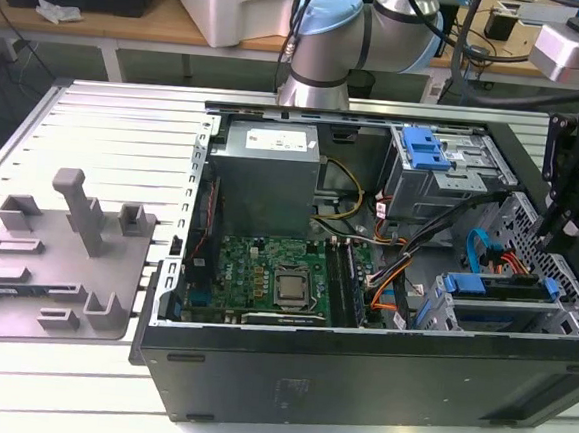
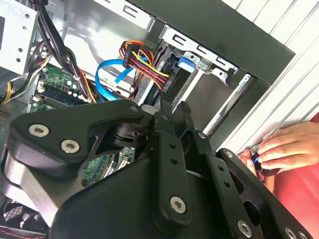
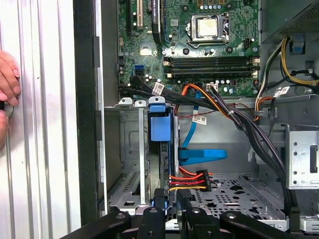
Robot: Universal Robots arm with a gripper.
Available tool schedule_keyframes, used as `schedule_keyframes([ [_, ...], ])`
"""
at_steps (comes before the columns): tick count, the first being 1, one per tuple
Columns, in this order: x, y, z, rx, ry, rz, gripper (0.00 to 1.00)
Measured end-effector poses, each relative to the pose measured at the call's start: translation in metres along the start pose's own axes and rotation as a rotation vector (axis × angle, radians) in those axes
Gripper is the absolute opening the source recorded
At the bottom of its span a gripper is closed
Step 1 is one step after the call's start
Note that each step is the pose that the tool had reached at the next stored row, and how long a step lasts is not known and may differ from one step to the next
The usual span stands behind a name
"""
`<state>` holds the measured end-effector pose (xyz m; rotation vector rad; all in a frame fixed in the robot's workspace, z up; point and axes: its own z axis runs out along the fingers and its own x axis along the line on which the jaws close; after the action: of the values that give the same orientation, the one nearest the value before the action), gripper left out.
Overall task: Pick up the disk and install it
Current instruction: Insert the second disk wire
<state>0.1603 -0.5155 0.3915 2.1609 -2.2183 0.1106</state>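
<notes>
The disk [image 1: 495,286] sits on edge in a metal drive cage [image 1: 443,311] inside an open computer case [image 1: 357,382], at about four o'clock in the exterior view. Its blue carrier rail faces up out of the cage. In the first wrist view the disk [image 3: 160,129] stands upright in its slot between the cage walls [image 3: 127,149], with orange, red and yellow power wires [image 3: 189,179] plugged in at its end. A flat blue cable [image 3: 202,155] curves just beside it.

The gripper [image 1: 547,232] hangs at about three o'clock in the exterior view, above the cage's far end and apart from the disk. In both wrist views the gripper [image 3: 171,198] [image 2: 175,107] has its two black fingers slightly spread, with a narrow gap and nothing pinched between them.

Elsewhere in the case, a green motherboard [image 1: 265,275] lies at about six o'clock and a grey power supply [image 1: 267,180] just above it, toward eleven o'clock. A second cage with a blue latch bracket [image 1: 425,147] is at about one o'clock. The robot arm [image 1: 329,39] rises at twelve o'clock. A grey fixture plate [image 1: 55,258] lies on the slotted metal table [image 1: 106,132] at about eight o'clock.

A person's hands hold a small dark device outside the case wall.
</notes>
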Motion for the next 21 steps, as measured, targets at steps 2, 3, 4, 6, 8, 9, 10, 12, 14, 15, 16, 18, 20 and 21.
schedule_keyframes([
  [2, 0.0, 0.0, 0.0, 0.0, 0.0, 0.0, 0.24],
  [3, 0.0, 0.0, -0.0001, 0.0, 0.0, 0.0, 0.24],
  [4, 0.0, 0.0, -0.0001, 0.0, 0.0, 0.0, 0.24],
  [6, 0.0, 0.0, -0.0002, 0.0, 0.0, 0.0, 0.24],
  [8, 0.0, 0.0001, -0.0003, 0.0, 0.0001, 0.0, 0.24],
  [9, 0.0, 0.0014, -0.0004, 0.0002, 0.0003, 0.0, 0.24],
  [10, 0.0001, 0.0029, -0.0004, 0.0004, 0.0001, 0.0, 0.24],
  [12, -0.0001, 0.0077, -0.0003, 0.0014, 0.0, 0.0, 0.24],
  [14, -0.0007, 0.0098, -0.0003, 0.0018, 0.0, 0.0, 0.24],
  [15, -0.0012, 0.0109, -0.0002, 0.0019, 0.0, 0.0, 0.24],
  [16, -0.0018, 0.0117, -0.0002, 0.002, 0.0001, 0.0, 0.24],
  [18, -0.0037, 0.0135, 0.0, 0.0021, -0.0001, 0.0, 0.24],
  [20, -0.0062, 0.0158, 0.0002, 0.0023, 0.0, 0.0, 0.24],
  [21, -0.0072, 0.017, 0.0004, 0.0024, -0.0001, 0.0, 0.24],
])
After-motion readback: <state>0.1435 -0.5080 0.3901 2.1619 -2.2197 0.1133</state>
